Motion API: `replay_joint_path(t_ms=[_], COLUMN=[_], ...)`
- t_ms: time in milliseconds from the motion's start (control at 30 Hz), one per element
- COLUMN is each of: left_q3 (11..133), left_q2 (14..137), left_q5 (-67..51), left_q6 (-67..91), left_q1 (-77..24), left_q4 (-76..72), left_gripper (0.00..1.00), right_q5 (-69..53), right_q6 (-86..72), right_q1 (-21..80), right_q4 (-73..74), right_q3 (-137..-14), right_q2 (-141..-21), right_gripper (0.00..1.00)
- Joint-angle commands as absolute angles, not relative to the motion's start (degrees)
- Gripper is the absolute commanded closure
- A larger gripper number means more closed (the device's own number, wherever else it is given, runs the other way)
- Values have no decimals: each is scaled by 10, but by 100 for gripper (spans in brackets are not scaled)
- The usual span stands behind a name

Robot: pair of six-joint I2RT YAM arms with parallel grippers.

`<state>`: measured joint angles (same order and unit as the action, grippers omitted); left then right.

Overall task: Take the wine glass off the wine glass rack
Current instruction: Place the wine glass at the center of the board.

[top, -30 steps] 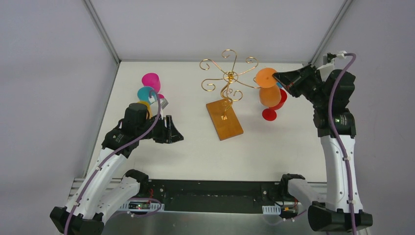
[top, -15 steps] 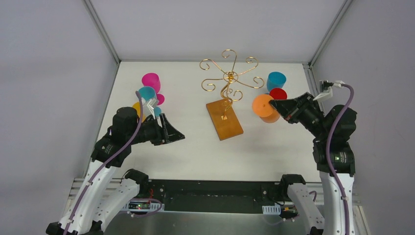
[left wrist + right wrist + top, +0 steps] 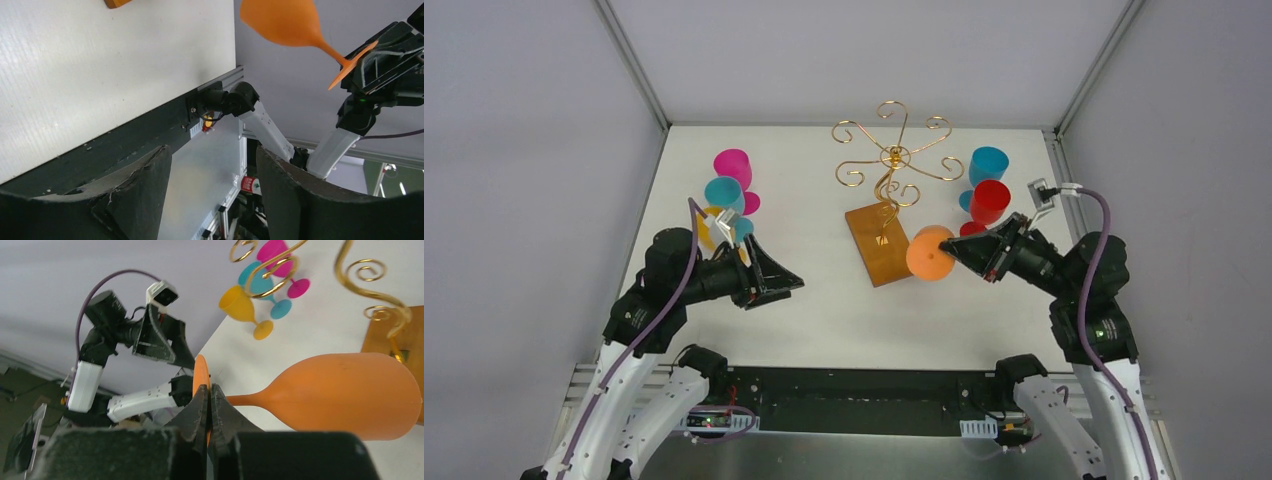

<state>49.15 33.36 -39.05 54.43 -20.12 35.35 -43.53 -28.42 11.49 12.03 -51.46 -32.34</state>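
Note:
The orange wine glass hangs in the air upside down, bowl pointing down, just right of the rack's wooden base. My right gripper is shut on the glass's flat foot; in the right wrist view the jaws pinch the foot's rim, and the stem and bowl stretch away to the right. The gold wire wine glass rack stands at the back centre with no glass on its scroll arms. My left gripper is open and empty at the left, its fingers wide apart, and the orange glass shows far off.
Pink, teal and yellow glasses stand upright at the back left, close behind my left arm. A blue glass and a red one stand at the back right, just behind my right gripper. Metal frame posts bound the white table.
My right gripper has carried the orange glass from the rack's right arm forward and leftward, down beside the wooden base. My left gripper has opened wider and shifted slightly toward me.

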Motion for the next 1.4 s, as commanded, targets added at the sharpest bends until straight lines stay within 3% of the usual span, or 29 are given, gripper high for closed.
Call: replay_joint_path(t_ms=[0, 567, 1033, 1367], left_q3=[487, 452, 412, 394], left_q2=[321, 275, 233, 220], left_q5=[-425, -464, -498, -519], left_q6=[595, 656, 665, 661], left_q1=[-195, -195, -195, -194], left_q4=[329, 297, 296, 294], left_gripper=[35, 31, 30, 30], right_q5=[-424, -109, -15, -10], right_q6=[-232, 43, 220, 281], right_q1=[195, 650, 818, 864], right_q4=[64, 58, -28, -65], right_q3=[-528, -563, -612, -642], right_q2=[-334, -489, -618, -675], right_gripper=[100, 100, 100, 100])
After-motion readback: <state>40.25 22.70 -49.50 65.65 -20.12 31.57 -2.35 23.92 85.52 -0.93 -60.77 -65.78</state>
